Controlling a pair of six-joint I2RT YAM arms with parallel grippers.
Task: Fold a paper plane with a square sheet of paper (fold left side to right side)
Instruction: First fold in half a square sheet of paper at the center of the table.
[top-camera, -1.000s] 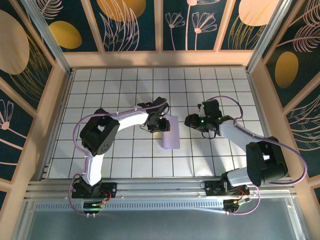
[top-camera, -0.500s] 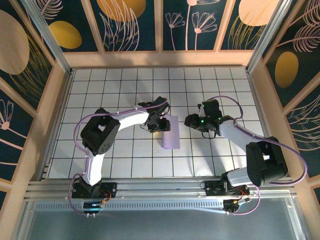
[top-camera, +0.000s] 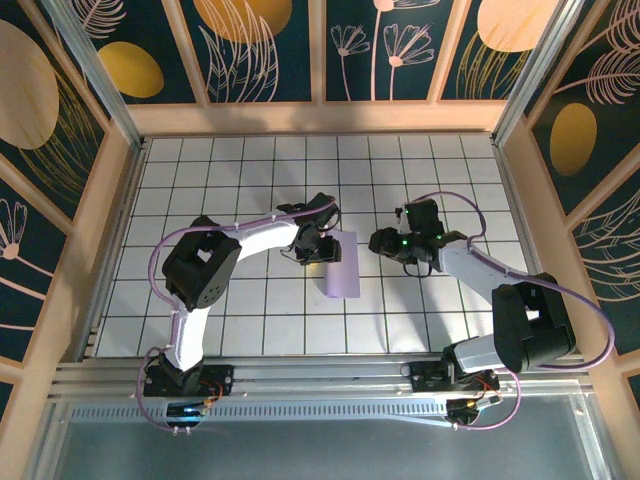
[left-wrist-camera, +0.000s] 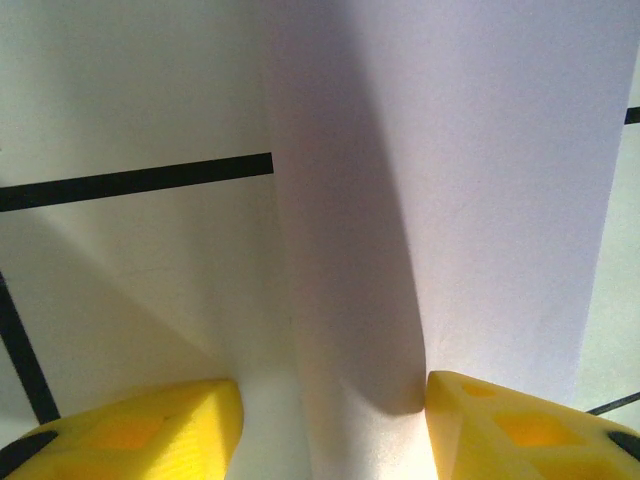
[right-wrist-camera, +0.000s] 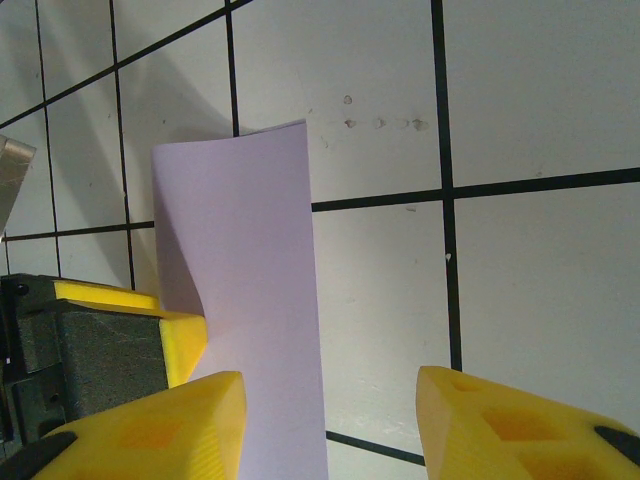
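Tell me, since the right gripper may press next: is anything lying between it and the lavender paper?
Nothing visible: bare white tiles separate the right gripper from the paper; the left gripper sits at the paper's opposite, left edge.

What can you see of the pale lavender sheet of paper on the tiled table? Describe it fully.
The thin, plain pale lavender sheet of paper lies near the middle of the white grid-tiled table, showing as a narrow rectangle, its left side curled over toward the right in a soft, unpressed bend. One yellow finger of the left gripper touches that bend; the right gripper hovers beside it, jaws open.
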